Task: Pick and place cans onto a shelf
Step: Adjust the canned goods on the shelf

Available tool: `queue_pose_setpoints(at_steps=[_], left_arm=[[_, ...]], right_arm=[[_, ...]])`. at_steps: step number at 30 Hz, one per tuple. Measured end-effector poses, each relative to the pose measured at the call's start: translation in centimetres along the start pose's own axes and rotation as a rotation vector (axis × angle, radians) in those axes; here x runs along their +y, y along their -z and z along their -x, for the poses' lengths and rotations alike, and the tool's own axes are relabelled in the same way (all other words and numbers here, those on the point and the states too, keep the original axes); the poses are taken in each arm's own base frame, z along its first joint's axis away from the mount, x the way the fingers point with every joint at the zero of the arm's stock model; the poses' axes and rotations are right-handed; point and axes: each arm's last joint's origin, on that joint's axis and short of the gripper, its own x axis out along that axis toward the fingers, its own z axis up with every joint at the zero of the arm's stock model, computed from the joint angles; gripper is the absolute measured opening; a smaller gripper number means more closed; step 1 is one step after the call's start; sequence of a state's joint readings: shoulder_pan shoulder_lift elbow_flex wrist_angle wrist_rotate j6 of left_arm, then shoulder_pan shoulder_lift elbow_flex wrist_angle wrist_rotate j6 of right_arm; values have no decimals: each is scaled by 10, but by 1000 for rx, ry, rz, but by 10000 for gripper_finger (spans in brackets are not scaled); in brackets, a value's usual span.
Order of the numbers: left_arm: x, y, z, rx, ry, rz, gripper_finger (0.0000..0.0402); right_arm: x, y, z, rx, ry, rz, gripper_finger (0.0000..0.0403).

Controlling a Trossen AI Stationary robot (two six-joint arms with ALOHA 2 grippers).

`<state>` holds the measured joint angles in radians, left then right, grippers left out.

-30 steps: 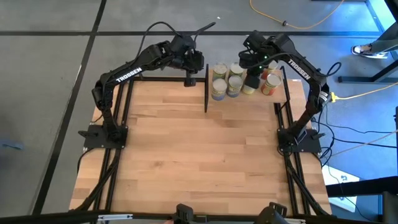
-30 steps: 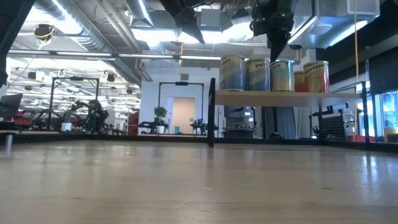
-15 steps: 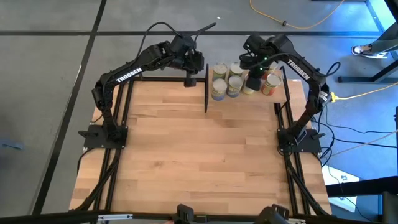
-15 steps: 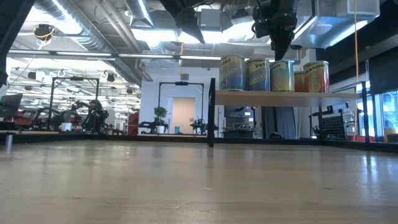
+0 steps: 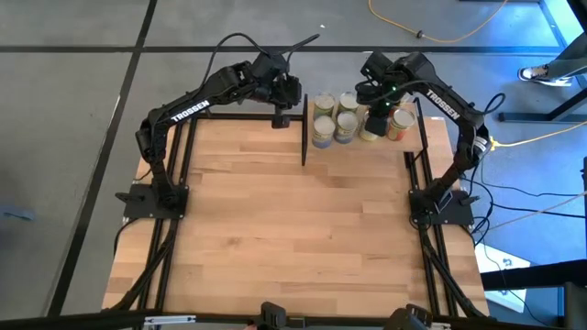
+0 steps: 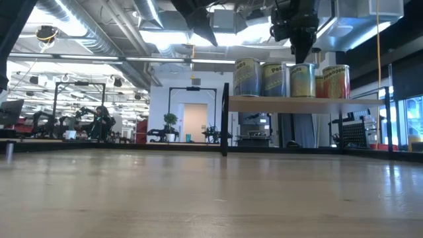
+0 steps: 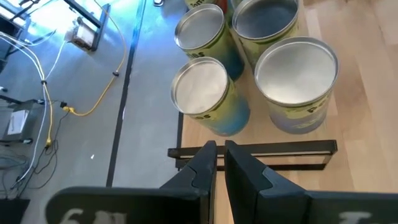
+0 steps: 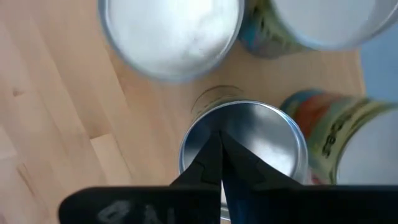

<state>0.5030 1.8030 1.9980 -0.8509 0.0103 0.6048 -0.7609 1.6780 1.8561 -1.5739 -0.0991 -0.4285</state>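
Up at the top middle of the high view, the shelf [image 5: 367, 137] sits at the far edge of the counter [image 5: 293, 229], and the cans [image 5: 335, 119] stand close together on it. The right gripper [image 5: 377, 117] hangs right above them with its fingers [image 8: 214, 163] pressed together and holding nothing. The left gripper [image 5: 282, 115] waits just left of the shelf, by the counter's far edge; its fingers [image 7: 205, 163] are almost together with a thin gap, and hold nothing. Most of the wooden counter is open and bare. Around it is grey floor with a yellow cable [image 5: 440, 37]. The left arm [image 5: 183, 110] says "TROSSEN" in white letters. In the low view, one can's label [image 6: 275, 79] starts with "Pe".
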Motion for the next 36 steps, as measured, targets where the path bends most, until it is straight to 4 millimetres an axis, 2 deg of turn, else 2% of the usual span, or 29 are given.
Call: queue_pose_setpoints(at_steps=[6,15,19,26,30,36], left_arm=[[0,0,0,0,0,0,25],[-3,-3,1,-2,-1,-7,25],[-3,-12,9,-24,-28,-16,25],[-2,-33,35,-113,-54,-31,25],[-5,-39,41,-133,-50,-39,25],[-9,-40,41,-131,-38,-33,25]], right_arm=[[4,7,10,-25,16,-2,3],[7,9,14,-40,22,33,3],[17,18,30,-78,69,55,3],[29,40,57,-149,160,20,3],[21,40,61,-142,324,-64,3],[-1,32,56,-192,371,-136,3]])
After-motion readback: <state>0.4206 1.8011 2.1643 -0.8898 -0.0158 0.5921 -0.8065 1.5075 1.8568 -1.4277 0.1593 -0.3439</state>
